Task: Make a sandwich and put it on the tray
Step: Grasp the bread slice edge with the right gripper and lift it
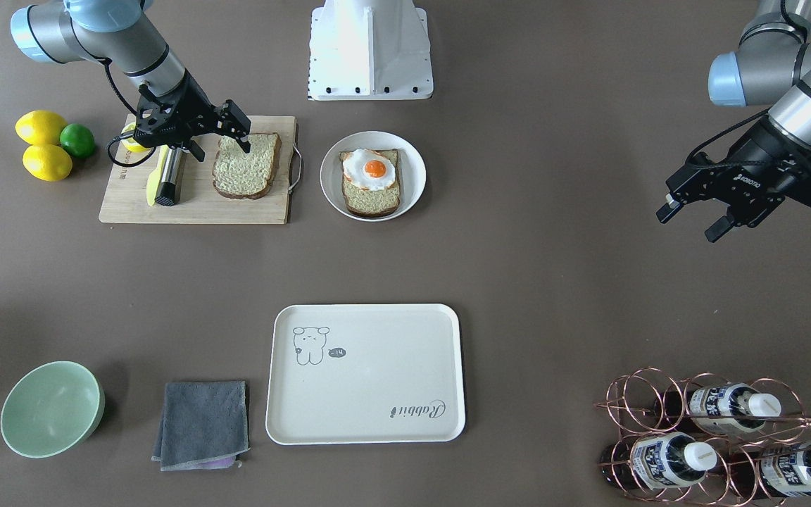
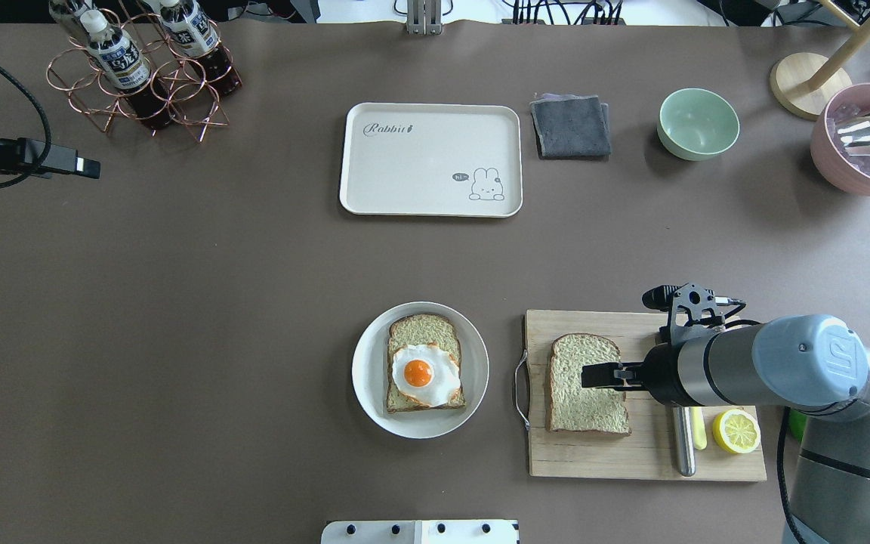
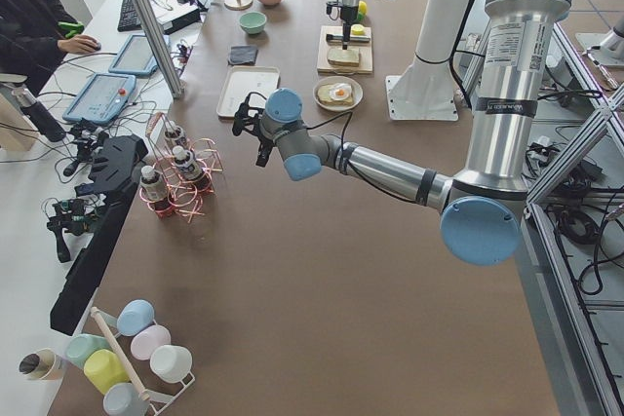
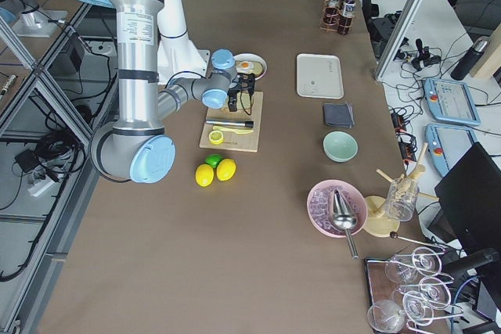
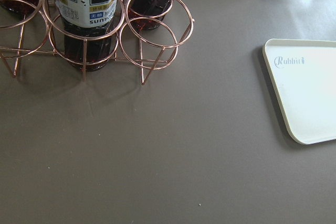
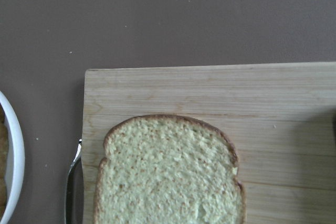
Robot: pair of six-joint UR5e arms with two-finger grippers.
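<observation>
One bread slice point(image 1: 246, 167) lies flat on the wooden cutting board point(image 1: 194, 208); it also shows in the right wrist view point(image 6: 168, 177). A second slice with the fried egg point(image 1: 374, 167) on top sits on the round white plate point(image 1: 414, 184). The cream tray point(image 1: 377, 394) stands bare across the table, and its corner shows in the left wrist view point(image 5: 310, 103). My right gripper point(image 1: 222, 148) hangs open just above the board slice's edge and holds nothing. My left gripper point(image 1: 687, 224) is open and empty, high over bare table far from the food.
A knife point(image 1: 168, 176) and a lemon half point(image 2: 735, 431) lie on the board by the right gripper. Two lemons and a lime point(image 1: 79, 141) sit beside it. A green bowl point(image 1: 52, 408), a grey cloth point(image 1: 203, 422) and a copper bottle rack point(image 1: 722, 436) flank the tray.
</observation>
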